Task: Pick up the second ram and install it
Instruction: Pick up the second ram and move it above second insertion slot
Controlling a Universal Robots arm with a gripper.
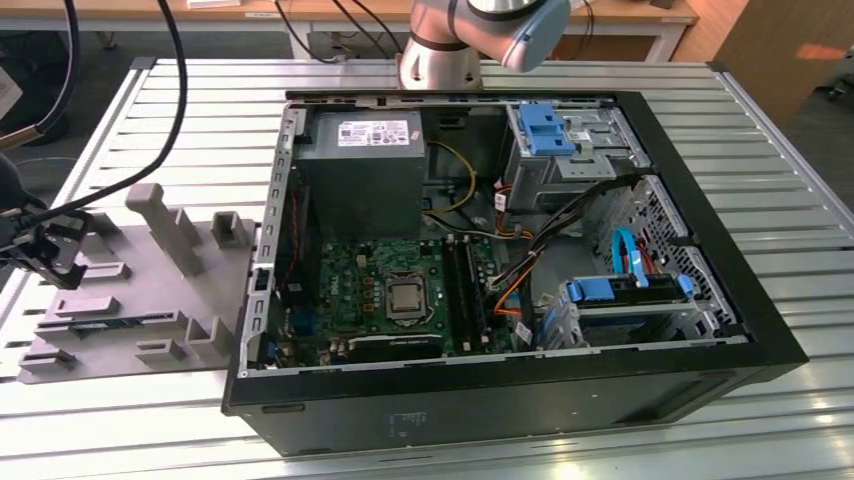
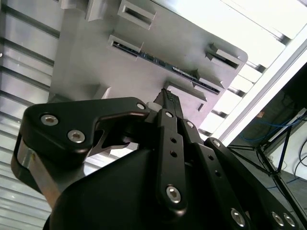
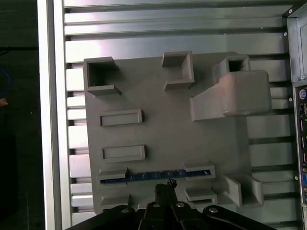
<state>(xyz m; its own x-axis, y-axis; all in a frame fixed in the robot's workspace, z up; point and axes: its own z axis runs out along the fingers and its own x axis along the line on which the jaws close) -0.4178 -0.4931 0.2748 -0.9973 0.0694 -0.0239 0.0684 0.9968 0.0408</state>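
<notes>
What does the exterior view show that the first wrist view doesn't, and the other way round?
Exterior view: the inside of the open black computer case, with its green motherboard and grey power supply, plus the arm's silver base.
First wrist view: a straight-down look at the shallow rectangular pockets.
Both: the grey moulded tray, the slim blue ram stick seated in its slot, and the black gripper close to it.

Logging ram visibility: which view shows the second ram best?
The first wrist view: the second ram shows its blue edge lengthwise, standing in the grey fixture. The second wrist view shows it obliquely and dark; the exterior view, a small strip.
</notes>
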